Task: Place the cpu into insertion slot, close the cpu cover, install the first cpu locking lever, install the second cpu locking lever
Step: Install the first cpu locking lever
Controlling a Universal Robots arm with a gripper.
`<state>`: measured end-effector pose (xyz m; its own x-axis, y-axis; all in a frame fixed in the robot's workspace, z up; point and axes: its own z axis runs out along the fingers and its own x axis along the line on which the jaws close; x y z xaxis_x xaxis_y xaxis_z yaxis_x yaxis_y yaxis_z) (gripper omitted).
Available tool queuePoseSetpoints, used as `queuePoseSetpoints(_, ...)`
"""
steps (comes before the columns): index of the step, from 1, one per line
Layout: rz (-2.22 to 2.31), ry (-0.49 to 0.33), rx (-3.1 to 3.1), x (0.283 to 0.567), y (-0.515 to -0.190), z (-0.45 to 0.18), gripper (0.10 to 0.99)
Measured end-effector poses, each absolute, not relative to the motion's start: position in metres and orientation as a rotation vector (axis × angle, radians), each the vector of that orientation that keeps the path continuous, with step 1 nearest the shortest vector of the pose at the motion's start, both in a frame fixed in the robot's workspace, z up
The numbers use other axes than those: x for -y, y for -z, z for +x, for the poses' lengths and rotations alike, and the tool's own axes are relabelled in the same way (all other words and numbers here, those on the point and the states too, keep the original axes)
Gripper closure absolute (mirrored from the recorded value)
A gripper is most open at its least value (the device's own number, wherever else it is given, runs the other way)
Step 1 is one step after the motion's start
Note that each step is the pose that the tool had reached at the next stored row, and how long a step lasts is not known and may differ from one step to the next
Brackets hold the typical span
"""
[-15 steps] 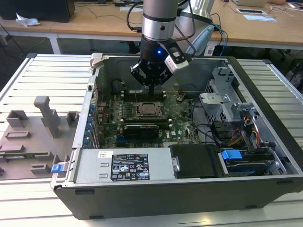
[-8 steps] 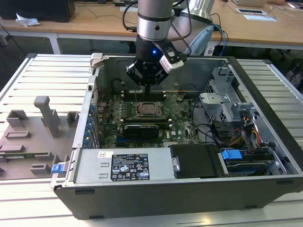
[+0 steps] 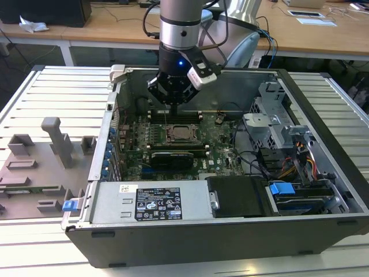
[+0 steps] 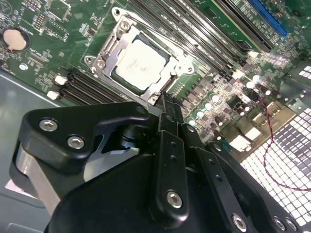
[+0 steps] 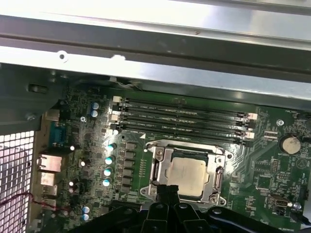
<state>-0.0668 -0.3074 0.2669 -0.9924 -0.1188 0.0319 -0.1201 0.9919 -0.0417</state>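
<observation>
The tool [image 4: 167,104] is seen shut, fingers pressed together on nothing, tips at the cpu cover's [image 4: 109,52] edge. The cpu [image 4: 141,63] is framed beneath that cover, at five o'clock from the tool in the exterior view. Memory slots [image 5: 180,115] are seen beyond.

The exterior view looked down from high up and a bit far off at the whole open dark grey metal computer case [image 3: 190,231] on the pale slatted surface [image 3: 57,92]. It faced the silver and black robot arm [image 3: 179,29], which hung down into the case. Both wrist views rode on that arm and sat very close to the flat green circuit board [image 5: 262,170]. The second wrist view looked along the black gripper [image 4: 167,99] at the board. The first wrist view looked past the gripper to the case's grey wall [image 5: 194,73]. All three views shared the small square silver-grey cpu [image 3: 180,134] and the long black memory slots [image 5: 180,119].
</observation>
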Motion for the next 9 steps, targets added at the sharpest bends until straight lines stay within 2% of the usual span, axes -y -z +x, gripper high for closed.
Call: queuePoseSetpoints(9, 0.186, -0.068, 3.106, 0.307, -0.267, -0.081, 0.98)
